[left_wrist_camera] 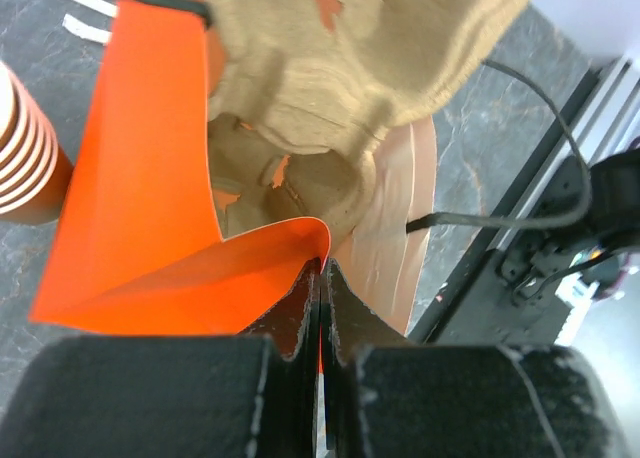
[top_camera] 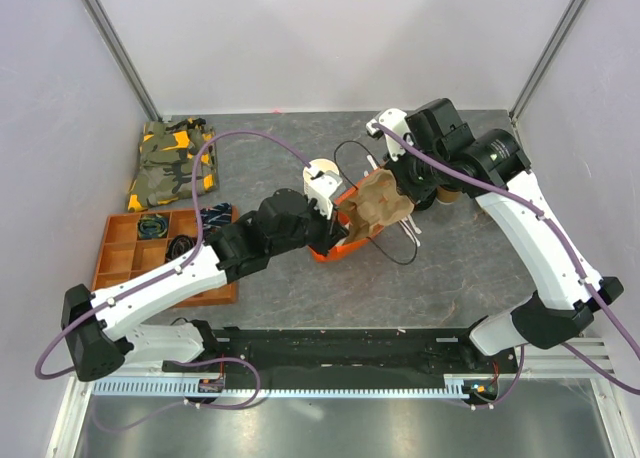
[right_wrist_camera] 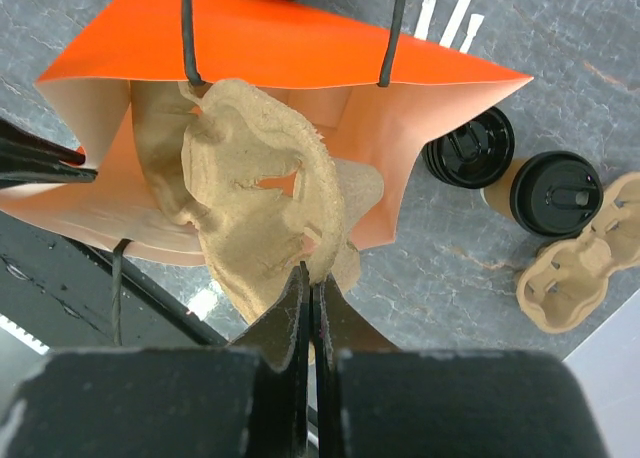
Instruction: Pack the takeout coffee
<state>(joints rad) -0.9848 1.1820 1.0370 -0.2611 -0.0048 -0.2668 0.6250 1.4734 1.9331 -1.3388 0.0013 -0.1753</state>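
Right claw on carrier over bag

The bag is bright orange outside and pale peach inside, and its cord handles are black. The cup carrier is speckled tan pulp. The coffee cup is tan with a black lid. The worktop is dark grey, veined like stone. The cloth is green camouflage with yellow patches, and the tray is orange.

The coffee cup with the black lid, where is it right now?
In the right wrist view the coffee cup sits on the table at the right, outside the orange bag, between a loose black lid and a cardboard cup holder.
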